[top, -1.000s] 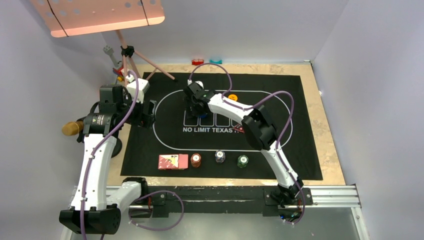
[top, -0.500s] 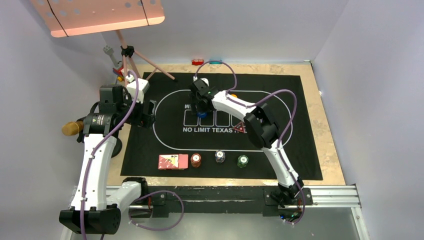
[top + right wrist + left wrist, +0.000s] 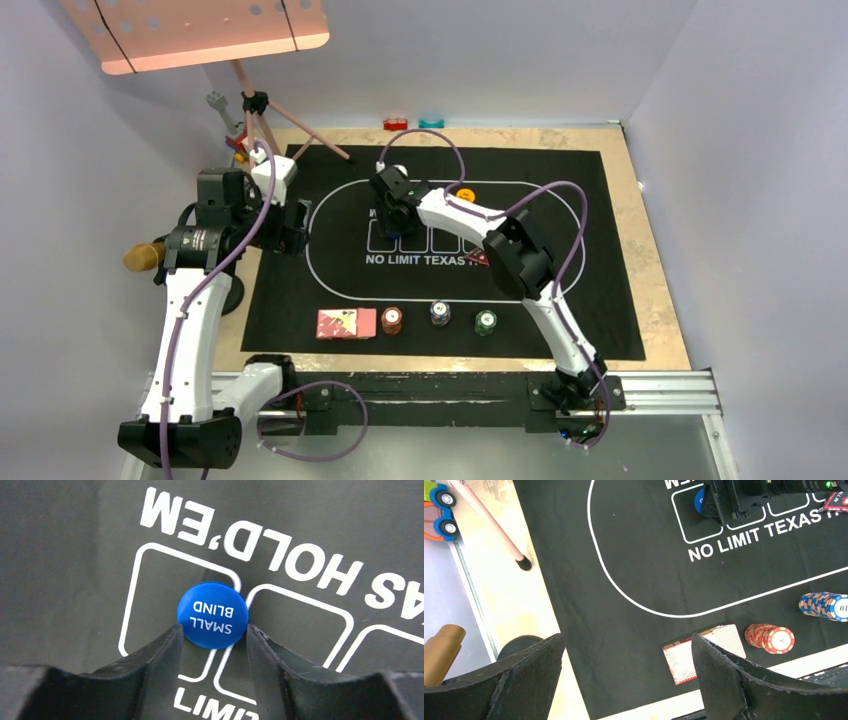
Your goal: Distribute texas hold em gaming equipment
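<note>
I am looking down on a black felt mat [image 3: 300, 300] printed with a white oval line and the words NO LIMIT TEXAS HOLD'EM, laid on a pale, mottled tabletop [image 3: 655, 290]. My right gripper [image 3: 212, 637] is lowered over the row of rounded white card boxes at the mat's centre, its 2 dark, rough-edged fingers [image 3: 155, 655] pressed against either side of a smooth, glossy blue button [image 3: 212, 615], a flat disc lettered SMALL BLIND in white; the jaws are closed onto its rim, and the disc straddles the line between the first 2 boxes. My left gripper [image 3: 626, 675] hangs above the mat's left edge with its 2 matte black fingers spread wide apart and nothing between them. Along the mat's near edge sit a flat rectangular deck of red-backed cards [image 3: 345, 323], then 3 short ridged cylinders of chips well apart in a row: a red-orange stack [image 3: 391, 320], a blue-white stack [image 3: 440, 313] and a green stack [image 3: 485, 322]. An orange button [image 3: 466, 194] lies beyond my right arm, and a red-black triangular marker [image 3: 476, 257] peeks out beside the forearm. A pale pink tripod leg [image 3: 489, 522] with a black rubber tip rests on the tabletop at left.
</note>
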`<state>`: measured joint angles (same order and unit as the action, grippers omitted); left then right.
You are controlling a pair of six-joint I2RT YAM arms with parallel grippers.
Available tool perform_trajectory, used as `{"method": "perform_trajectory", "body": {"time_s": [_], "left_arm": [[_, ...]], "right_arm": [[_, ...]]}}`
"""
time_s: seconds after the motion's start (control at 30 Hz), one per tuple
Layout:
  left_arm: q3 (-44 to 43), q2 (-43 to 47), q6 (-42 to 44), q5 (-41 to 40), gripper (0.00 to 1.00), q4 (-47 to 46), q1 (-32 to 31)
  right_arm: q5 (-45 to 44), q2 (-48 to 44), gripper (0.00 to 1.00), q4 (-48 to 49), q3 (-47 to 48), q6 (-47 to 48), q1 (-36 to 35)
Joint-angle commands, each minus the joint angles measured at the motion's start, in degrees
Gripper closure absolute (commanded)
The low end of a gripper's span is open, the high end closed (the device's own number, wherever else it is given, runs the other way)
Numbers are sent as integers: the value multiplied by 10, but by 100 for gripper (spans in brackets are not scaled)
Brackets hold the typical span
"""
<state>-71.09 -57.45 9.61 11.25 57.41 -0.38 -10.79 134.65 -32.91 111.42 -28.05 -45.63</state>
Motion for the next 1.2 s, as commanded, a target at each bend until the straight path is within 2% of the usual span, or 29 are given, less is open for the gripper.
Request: {"method": "perform_trajectory", "body": {"time_s": [0.0,0.2,0.37,0.5,0.63,0.83,1.17], "left_arm": [[-22,7,-6,-8,0,-2,1],[-21,6,-5,-12,0,-1,1],[-20,7,-5,-14,0,1,0],[-16,8,-4,-16,0,3,1],[-17,13,-1,-19,0,8,1],[-16,12,-1,-19,0,7,1],[-16,8,-2,-13,0,7,1]], "right_arm": [[42,11,50,5,10,-5,-27],[63,25,52,-17,60,11,-88],[132,34,53,-18,104,-5,-113],[144,57,53,-32,145,-9,-127],[119,26,42,-23,116,3,-118],[73,-34,27,1,60,19,-64],[11,-6,18,-2,71,44,-19]]}}
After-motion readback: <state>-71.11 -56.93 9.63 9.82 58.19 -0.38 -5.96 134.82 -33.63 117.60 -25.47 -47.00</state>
